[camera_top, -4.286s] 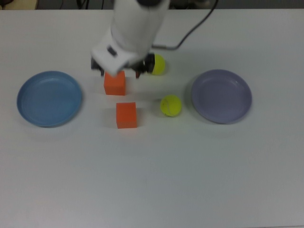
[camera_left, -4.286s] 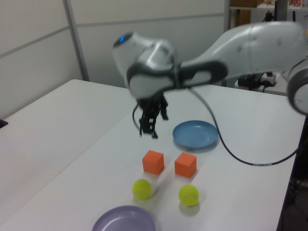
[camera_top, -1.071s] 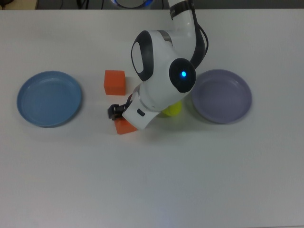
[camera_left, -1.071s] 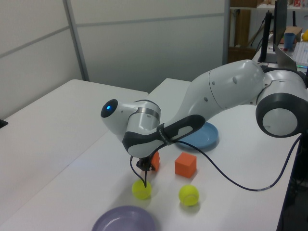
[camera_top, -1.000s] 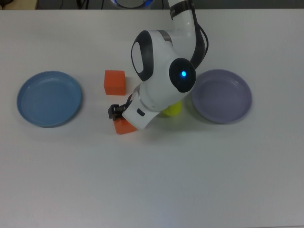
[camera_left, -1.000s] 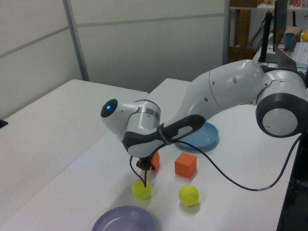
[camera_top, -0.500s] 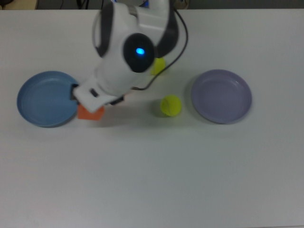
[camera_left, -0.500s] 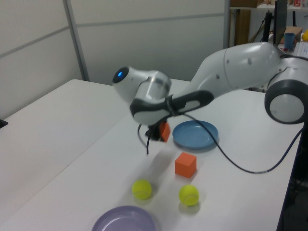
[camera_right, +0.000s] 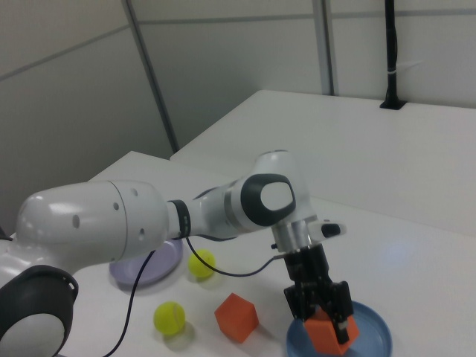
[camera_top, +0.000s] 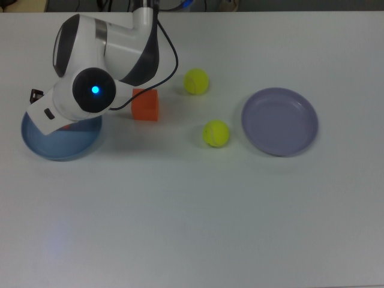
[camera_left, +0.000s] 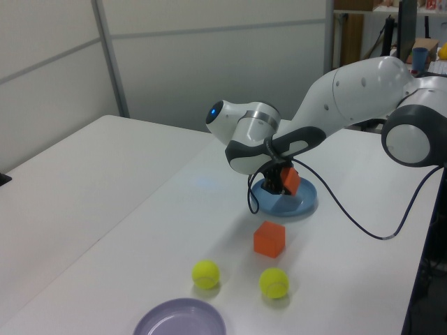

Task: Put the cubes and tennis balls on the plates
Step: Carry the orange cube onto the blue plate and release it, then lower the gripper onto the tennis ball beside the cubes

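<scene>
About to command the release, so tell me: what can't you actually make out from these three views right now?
- Top view: the gripper and nearly all of the held cube sit under the arm's wrist, which also covers part of the blue plate.
- Left and right views: whether the cube touches the plate or hangs just above it.
- Right view: the plate's lower rim is cut off by the bottom edge.

No lettering, labels, brand marks, numbers or signs can be read anywhere in the top, left or right views, on any surface shown.
</scene>
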